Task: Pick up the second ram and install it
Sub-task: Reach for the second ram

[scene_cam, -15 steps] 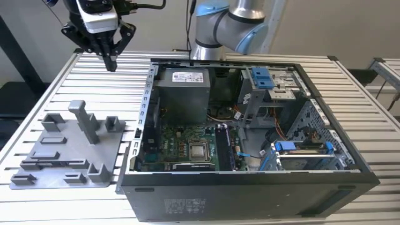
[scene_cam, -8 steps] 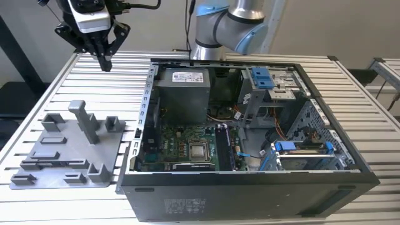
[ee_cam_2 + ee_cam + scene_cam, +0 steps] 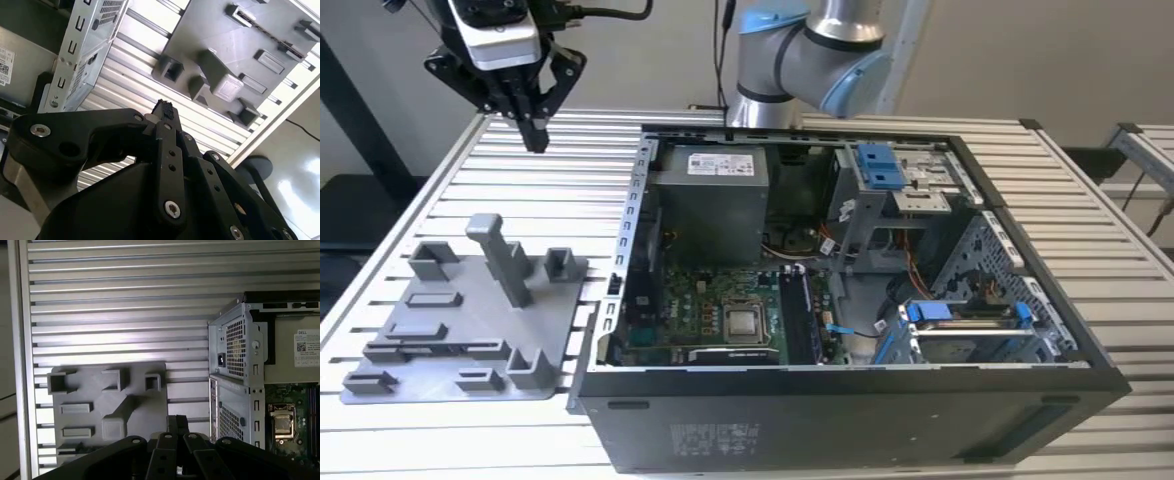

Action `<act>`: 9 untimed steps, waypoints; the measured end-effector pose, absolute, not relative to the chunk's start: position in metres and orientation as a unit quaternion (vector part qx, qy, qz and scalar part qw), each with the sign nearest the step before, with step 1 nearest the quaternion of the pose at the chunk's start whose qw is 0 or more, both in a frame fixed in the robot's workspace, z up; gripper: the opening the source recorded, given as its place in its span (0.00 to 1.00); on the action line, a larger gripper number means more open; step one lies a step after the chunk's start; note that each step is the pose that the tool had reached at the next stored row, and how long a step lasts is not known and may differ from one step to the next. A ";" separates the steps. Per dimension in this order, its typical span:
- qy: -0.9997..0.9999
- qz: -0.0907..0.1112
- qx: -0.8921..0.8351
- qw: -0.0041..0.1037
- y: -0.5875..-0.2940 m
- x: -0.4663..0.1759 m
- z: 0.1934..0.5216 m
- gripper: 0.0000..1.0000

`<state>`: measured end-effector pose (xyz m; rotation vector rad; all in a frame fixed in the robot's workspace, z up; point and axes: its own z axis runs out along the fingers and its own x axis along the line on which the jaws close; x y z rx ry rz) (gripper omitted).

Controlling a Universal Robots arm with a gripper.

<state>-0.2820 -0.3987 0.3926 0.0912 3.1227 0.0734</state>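
Ribbed aluminium slats form the worktop (image 3: 1107,290), which carries everything in the exterior view. At the exterior view's left lies a grey fixture plate (image 3: 454,340) with upright posts and low blocks. It sits flat on the slats, just beside the open computer case (image 3: 854,420). High above the far end of that plate hangs the tool (image 3: 534,135), pointing straight down. Its black fingers are closed against each other into a narrow tip, well apart from both plate and case. Both wrist views show those fingers meeting (image 3: 164,107) (image 3: 177,421), with the plate (image 3: 110,410) below them. Further right, the case lies on its side with its interior exposed. A grey power supply (image 3: 707,200) sits at the far end and the green motherboard (image 3: 707,300) nearer the camera, with the processor socket (image 3: 744,322) on it. Just right of that socket a thin dark strip stands on edge in the memory slots. The second ram (image 3: 794,315) looks to be the thin strip held on the grey plate, though I cannot tell for certain. The long axis of the strip in the memory slots runs from the far side of the case toward the near wall, parallel to the case's side walls. Blue drive-bay latches (image 3: 881,165) sit at the exterior view's right. The robot arm (image 3: 807,50) rises behind the case.
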 end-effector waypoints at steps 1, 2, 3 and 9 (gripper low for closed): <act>0.999 0.024 0.029 0.008 -0.399 -0.282 0.393 0.11; 0.999 0.023 0.029 0.008 -0.399 -0.282 0.393 0.11; 0.999 0.023 0.029 0.008 -0.399 -0.282 0.393 0.11; 0.999 0.024 0.029 0.008 -0.399 -0.287 0.393 0.11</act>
